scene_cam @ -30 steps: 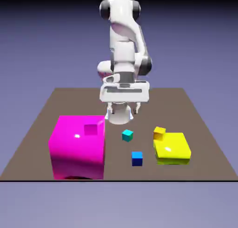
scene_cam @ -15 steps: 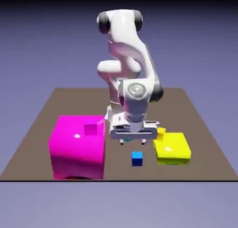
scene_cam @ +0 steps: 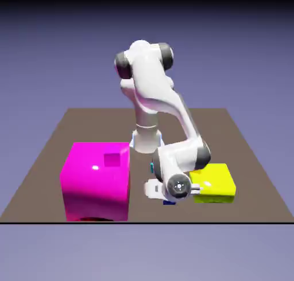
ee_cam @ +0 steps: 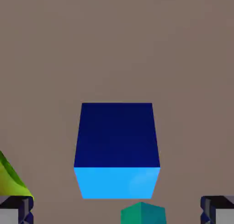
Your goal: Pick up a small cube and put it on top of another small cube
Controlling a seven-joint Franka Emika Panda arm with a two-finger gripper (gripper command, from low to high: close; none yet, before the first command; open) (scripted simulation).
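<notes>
Two parted jaws [ee_cam: 117,210] of a white robot arm [scene_cam: 155,90] hang above a small blue cube [ee_cam: 117,141] on a brown bench [scene_cam: 86,125], nothing between them. A teal cube [ee_cam: 143,214] sits near the blue one. A large magenta block [scene_cam: 97,182] stands at the exterior view's left, a yellow block [scene_cam: 212,182] at its right.

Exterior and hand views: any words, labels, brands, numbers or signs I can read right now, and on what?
None that can be read in either view. The blue cube, teal cube and large magenta block show plain faces. The yellow block and the arm show no legible marking either.
</notes>
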